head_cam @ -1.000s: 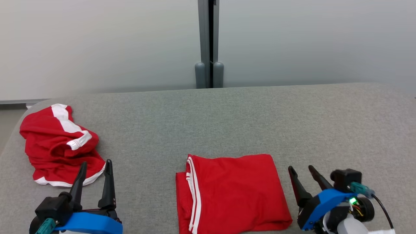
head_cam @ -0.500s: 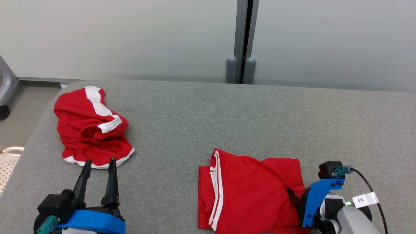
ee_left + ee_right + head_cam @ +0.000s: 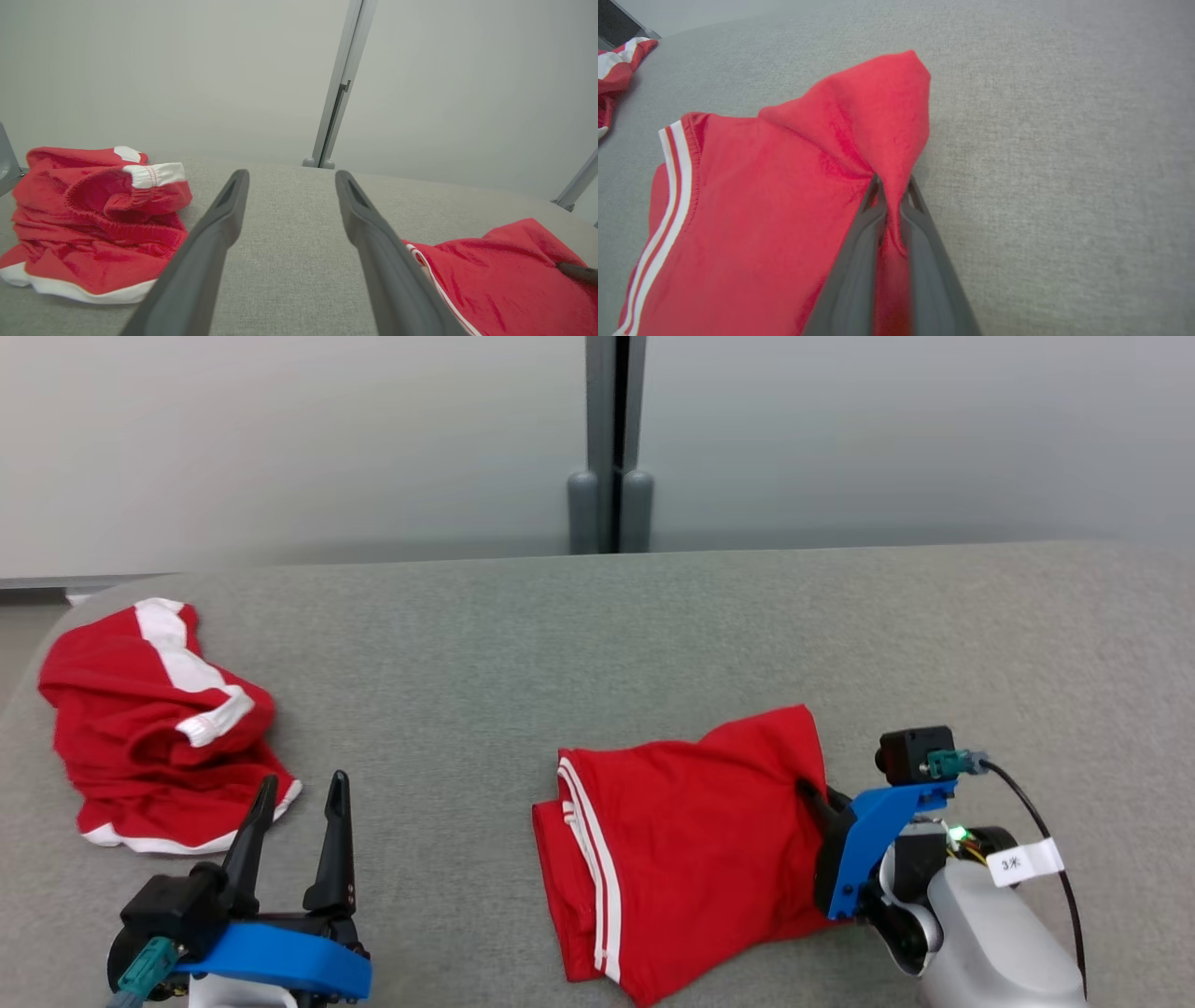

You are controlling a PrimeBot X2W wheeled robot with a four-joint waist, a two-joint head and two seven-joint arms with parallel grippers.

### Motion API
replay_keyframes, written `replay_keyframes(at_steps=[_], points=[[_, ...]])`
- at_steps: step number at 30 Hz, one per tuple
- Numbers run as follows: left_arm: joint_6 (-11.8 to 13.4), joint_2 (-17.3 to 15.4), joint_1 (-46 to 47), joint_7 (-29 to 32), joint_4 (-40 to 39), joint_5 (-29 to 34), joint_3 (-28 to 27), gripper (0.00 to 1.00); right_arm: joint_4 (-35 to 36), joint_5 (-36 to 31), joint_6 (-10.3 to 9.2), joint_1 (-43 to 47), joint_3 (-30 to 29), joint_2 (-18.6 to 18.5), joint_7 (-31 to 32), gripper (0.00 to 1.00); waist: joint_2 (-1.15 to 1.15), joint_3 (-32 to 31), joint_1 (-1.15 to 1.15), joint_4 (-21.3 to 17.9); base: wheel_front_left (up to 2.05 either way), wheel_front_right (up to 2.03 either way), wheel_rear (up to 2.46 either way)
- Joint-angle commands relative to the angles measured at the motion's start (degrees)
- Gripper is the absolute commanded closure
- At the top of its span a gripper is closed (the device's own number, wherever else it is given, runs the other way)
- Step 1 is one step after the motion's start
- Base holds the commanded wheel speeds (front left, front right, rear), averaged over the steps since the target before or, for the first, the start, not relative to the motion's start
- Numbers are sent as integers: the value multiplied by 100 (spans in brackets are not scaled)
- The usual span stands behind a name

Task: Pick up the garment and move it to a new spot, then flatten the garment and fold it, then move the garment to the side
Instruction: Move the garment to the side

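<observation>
The folded red garment (image 3: 681, 840) with white side stripes lies at the front middle of the grey padded table (image 3: 560, 644). My right gripper (image 3: 810, 795) is shut on its right edge, and the cloth there is pinched up into a peak. The right wrist view shows the red fabric (image 3: 775, 186) squeezed between the two fingers of that gripper (image 3: 893, 184). My left gripper (image 3: 303, 782) stands open at the front left with nothing in it. In the left wrist view the left gripper (image 3: 290, 176) points over bare table, with the garment (image 3: 504, 275) at its right.
A second red garment with white trim (image 3: 149, 728) lies crumpled at the table's left end, just beyond my left fingertips, and also shows bunched up (image 3: 93, 214) in the left wrist view. A grey post (image 3: 611, 448) stands behind the table against a pale wall.
My right gripper has gone from open beside the garment to shut on its right edge, rumpling and lifting that side. The head camera has swung between frames. The left gripper has stayed open.
</observation>
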State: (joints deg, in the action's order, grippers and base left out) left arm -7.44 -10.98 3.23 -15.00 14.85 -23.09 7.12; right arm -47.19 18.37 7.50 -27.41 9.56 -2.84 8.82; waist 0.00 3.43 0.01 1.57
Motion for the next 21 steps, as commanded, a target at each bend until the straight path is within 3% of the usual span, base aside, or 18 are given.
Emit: replay_keyframes(at_steps=[1, 14, 21], points=[[-9, -30, 106, -23, -58, -5, 41, 0, 48, -10, -1, -147, 21, -68, -73, 100, 0, -25, -1, -189, 0, 0, 0], [-10, -197, 429, -18, -291, -98, 800, 0, 241, -70, -1, -463, -182, -104, -545, 100, 0, 307, -1, -1655, 0, 0, 0], [-10, -429, 606, -18, -348, -151, 1027, 0, 374, 24, -1, -667, -304, -148, -811, 100, 0, 680, -1, -1960, 0, 0, 0]])
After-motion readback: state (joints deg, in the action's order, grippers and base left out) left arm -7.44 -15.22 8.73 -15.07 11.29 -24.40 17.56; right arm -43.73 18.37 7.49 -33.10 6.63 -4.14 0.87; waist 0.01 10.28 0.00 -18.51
